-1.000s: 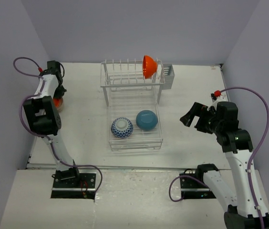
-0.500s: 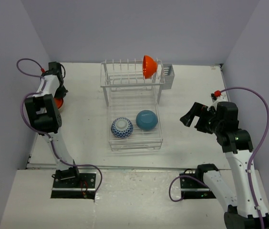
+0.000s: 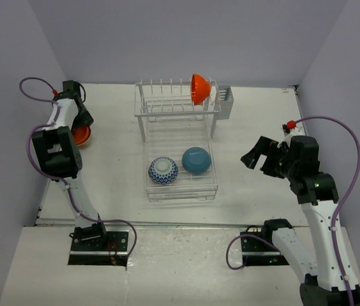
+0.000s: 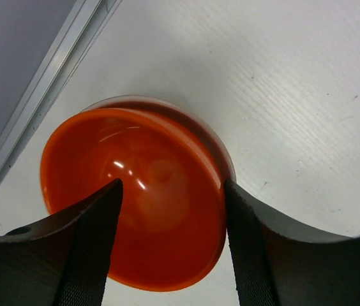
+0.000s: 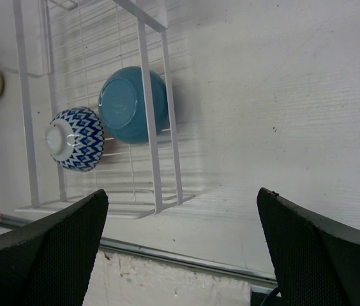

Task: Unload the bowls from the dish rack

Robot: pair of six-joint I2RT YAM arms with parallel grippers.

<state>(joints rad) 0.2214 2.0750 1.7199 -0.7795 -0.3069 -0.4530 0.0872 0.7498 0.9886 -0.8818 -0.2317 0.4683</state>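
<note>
A glossy orange bowl (image 4: 142,191) sits nested in a cream bowl (image 4: 143,98) on the table at the far left (image 3: 81,134). My left gripper (image 4: 172,185) is open over it, one finger above the inside and the other just outside the right rim. In the white dish rack (image 3: 177,127), a second orange bowl (image 3: 198,88) stands on edge among the tines. A blue-and-white patterned bowl (image 3: 163,170) and a teal bowl (image 3: 196,160) lie upside down in its tray. My right gripper (image 3: 256,159) hangs open to the right of the rack, holding nothing.
A grey cutlery caddy (image 3: 225,102) hangs on the rack's right end. The left wall and the table's metal edge strip (image 4: 46,89) run close beside the stacked bowls. In the right wrist view the rack's white frame (image 5: 151,127) stands in front of the teal bowl (image 5: 132,105).
My left gripper has opened from shut and let go of the orange bowl's rim. The bowl stays in the cream one. The right arm has not moved.
</note>
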